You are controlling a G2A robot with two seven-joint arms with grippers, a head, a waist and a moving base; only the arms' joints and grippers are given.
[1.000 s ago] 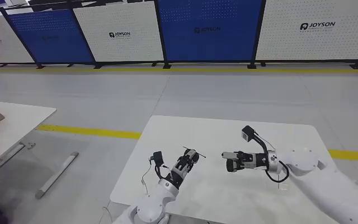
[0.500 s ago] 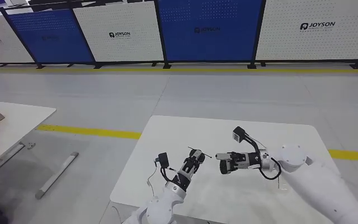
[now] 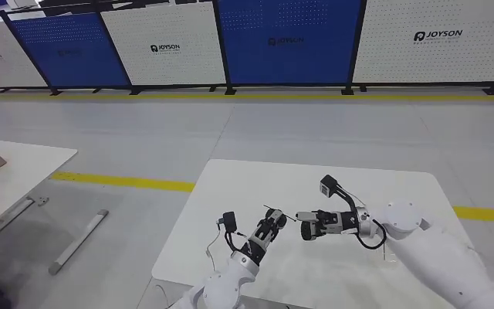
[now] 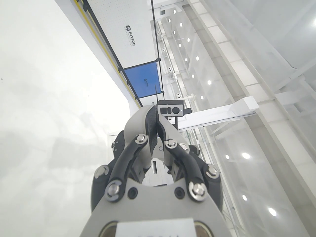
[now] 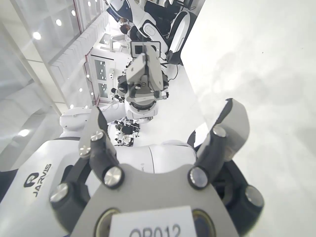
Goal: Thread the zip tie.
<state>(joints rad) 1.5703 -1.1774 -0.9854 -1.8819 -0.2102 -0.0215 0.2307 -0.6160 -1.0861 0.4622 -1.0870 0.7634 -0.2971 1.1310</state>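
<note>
A thin black zip tie is pinched in my left gripper, which is shut on it above the white table's front half. In the left wrist view the zip tie sticks straight out past the closed left gripper. My right gripper hovers just to the right of it, open, facing the left one. In the right wrist view the spread right gripper frames the left gripper a short way off, still apart from it.
The table's near edge lies close under the left arm. Another white table stands off to the left across the floor. Blue and white panels close off the back.
Both grippers have closed in on each other: the left one with the zip tie shifted right and forward, the right one shifted left. The gap between them is now small.
</note>
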